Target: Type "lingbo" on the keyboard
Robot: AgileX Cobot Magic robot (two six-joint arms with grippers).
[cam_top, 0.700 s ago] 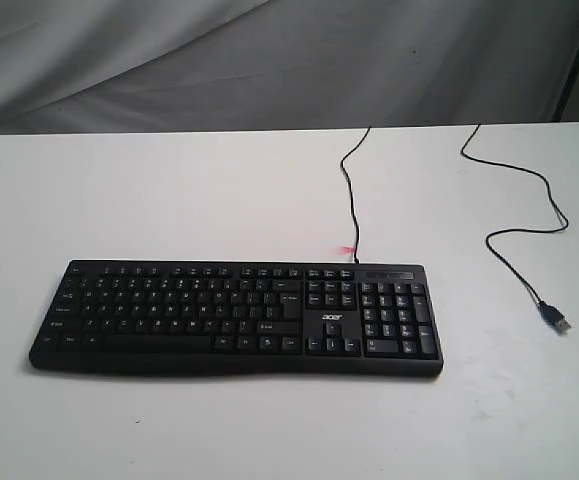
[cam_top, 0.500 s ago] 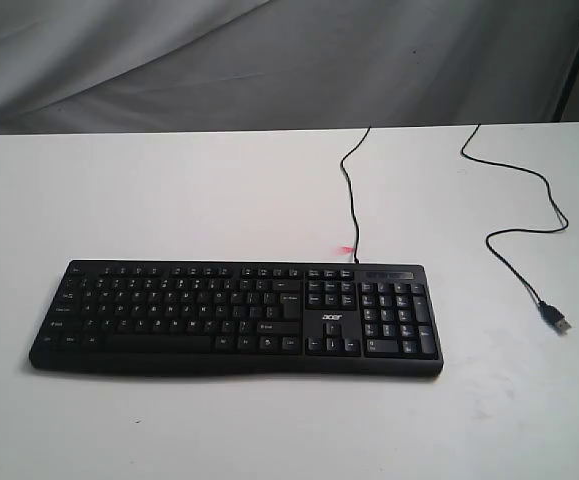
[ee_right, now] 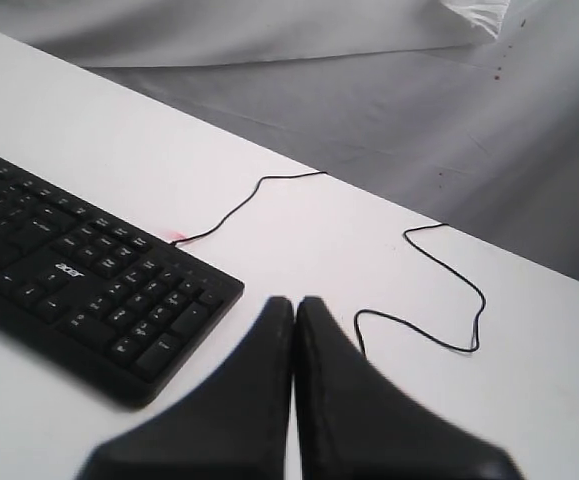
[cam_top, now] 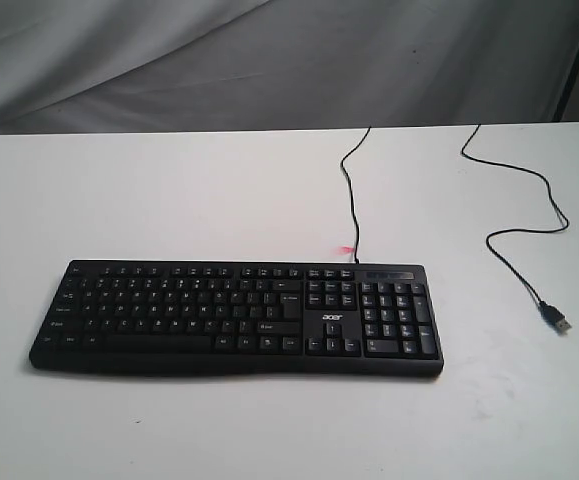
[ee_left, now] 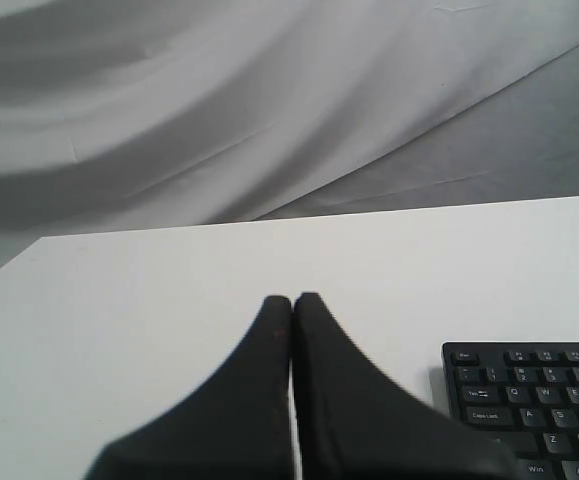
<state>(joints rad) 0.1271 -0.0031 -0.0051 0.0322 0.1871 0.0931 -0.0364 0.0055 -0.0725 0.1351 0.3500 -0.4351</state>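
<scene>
The black keyboard (cam_top: 237, 315) lies flat on the white table (cam_top: 169, 190), number pad to the right, a small white logo above its arrow keys. Neither arm shows in the exterior view. In the left wrist view my left gripper (ee_left: 293, 298) is shut with nothing in it, hovering off the keyboard's (ee_left: 529, 410) Esc corner. In the right wrist view my right gripper (ee_right: 295, 300) is also shut and empty, just off the keyboard's (ee_right: 79, 275) number-pad end.
The thin black USB cable (cam_top: 514, 205) runs from the keyboard's back edge off the table's far side, returns and ends in a loose plug (cam_top: 557, 320) at the right. A small red mark (cam_top: 346, 249) sits behind the keyboard. Grey cloth (cam_top: 269, 60) hangs behind.
</scene>
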